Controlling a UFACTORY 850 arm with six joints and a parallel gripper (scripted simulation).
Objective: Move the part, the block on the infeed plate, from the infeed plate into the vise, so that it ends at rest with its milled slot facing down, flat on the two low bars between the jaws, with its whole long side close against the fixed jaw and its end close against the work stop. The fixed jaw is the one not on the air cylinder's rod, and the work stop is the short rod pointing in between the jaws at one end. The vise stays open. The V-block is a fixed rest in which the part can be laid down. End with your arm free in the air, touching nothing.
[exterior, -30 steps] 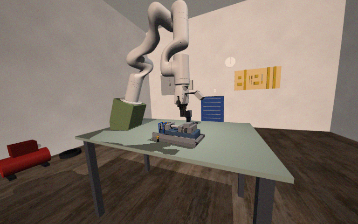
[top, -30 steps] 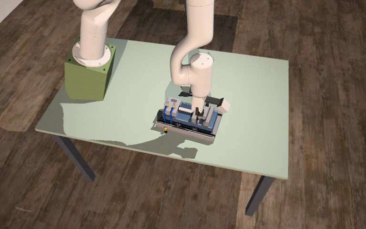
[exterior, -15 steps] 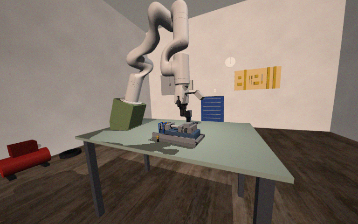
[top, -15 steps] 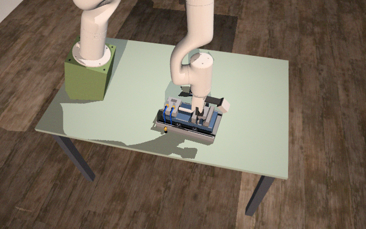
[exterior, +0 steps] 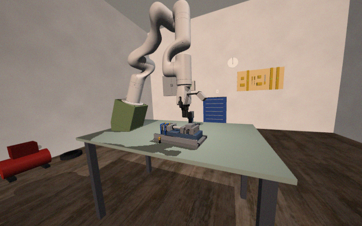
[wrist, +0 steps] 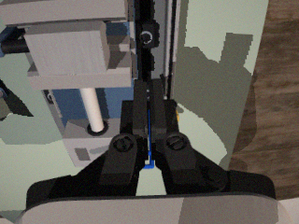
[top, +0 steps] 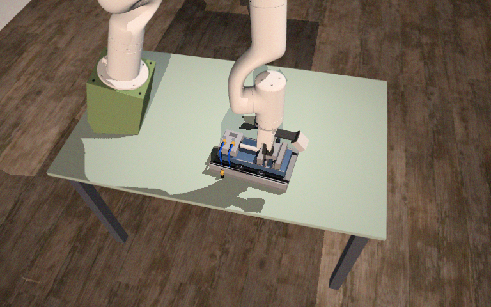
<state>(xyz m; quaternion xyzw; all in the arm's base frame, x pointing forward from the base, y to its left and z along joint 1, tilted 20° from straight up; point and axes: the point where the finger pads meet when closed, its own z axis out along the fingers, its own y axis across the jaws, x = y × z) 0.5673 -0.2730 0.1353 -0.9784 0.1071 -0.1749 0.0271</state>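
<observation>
The vise (top: 255,159) stands on a blue base and grey plate in the middle of the table. Its air cylinder (top: 228,141) with blue hoses is at the left end, and a white rod (wrist: 92,107) runs from it to the grey moving jaw (wrist: 70,55). Another grey block (wrist: 65,6) lies just beyond that jaw; I cannot tell whether it is the fixed jaw or the part. My gripper (wrist: 148,96) is shut and empty. It hangs a little above the jaws, as the exterior view shows (exterior: 189,117), touching nothing. The arm hides the area behind the vise.
The arm's green pedestal (top: 117,101) stands at the table's back left corner. A small yellow and black stud (top: 222,174) sits at the vise plate's front left corner. A dark rail with a round bolt (wrist: 146,37) runs along the vise's side.
</observation>
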